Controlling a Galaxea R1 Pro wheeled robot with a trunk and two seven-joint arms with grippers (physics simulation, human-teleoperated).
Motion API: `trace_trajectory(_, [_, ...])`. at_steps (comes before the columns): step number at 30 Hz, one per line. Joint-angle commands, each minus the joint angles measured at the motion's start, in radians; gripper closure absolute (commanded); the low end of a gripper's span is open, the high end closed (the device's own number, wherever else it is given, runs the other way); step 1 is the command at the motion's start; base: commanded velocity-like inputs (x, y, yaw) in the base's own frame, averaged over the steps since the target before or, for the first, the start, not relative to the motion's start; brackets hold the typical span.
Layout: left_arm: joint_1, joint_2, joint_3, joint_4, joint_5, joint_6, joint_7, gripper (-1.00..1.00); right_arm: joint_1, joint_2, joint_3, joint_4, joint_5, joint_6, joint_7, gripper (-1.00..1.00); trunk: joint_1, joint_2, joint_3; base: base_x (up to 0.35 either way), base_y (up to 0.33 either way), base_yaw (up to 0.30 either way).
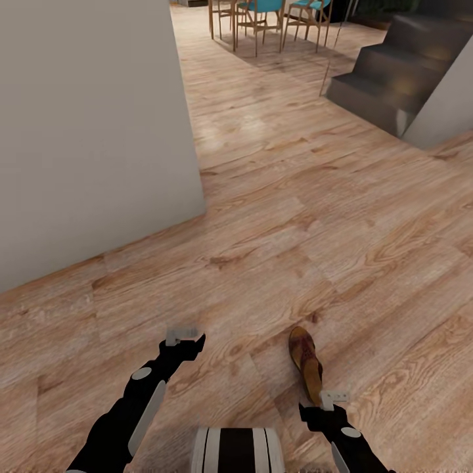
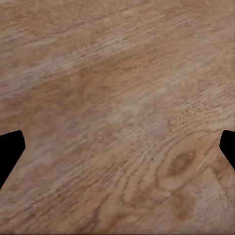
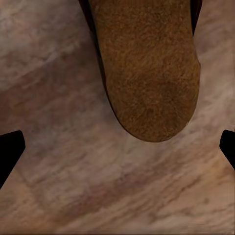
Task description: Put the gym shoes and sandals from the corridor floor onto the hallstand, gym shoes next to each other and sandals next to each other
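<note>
**One sandal on the floor by my right hand**

The corridor floor (image 1: 276, 217) is the biggest thing here, light brown wood planks running all the way out ahead of me. A big pale wall (image 1: 85, 125) stands on my left side, and its corner meets the floor. Far off, at the floor's far right corner, are dark grey stairs (image 1: 387, 72). At the far edge stand wooden chairs (image 1: 263, 20) with blue seats.

Close to me, near the floor's near edge, lies one brown sandal (image 1: 306, 362). It lies flat on the planks.

My left gripper (image 1: 187, 341) hangs over bare wood. Its fingertips (image 2: 11, 149) are wide apart and hold nothing.

My right gripper (image 1: 328, 406) is just beside the sandal's near end. In my right wrist view, the sandal's round brown end (image 3: 147, 68) sits ahead of my fingertips (image 3: 11, 149). They are wide apart too, and they are not touching it.
</note>
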Motion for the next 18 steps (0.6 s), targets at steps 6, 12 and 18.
trace_trajectory(6, [0.000,0.000,0.000,-0.002,0.008,0.005,0.000,-1.00,0.000,0.000,0.000,-0.002,0.001,0.006,-0.001,-1.00,0.001,-0.001,-0.020,0.000,0.000,0.000])
trace_trajectory(12, [0.000,0.000,0.000,-0.002,0.008,0.005,0.000,-1.00,0.000,0.000,0.000,-0.002,0.001,0.006,-0.001,-1.00,0.001,-0.001,-0.022,0.000,0.000,0.000])
trace_trajectory(18, [0.000,0.000,0.000,-0.003,0.008,0.005,0.000,-1.00,0.000,0.000,0.000,-0.002,0.001,0.006,-0.001,-1.00,0.001,-0.001,-0.022,0.063,-0.052,0.000])
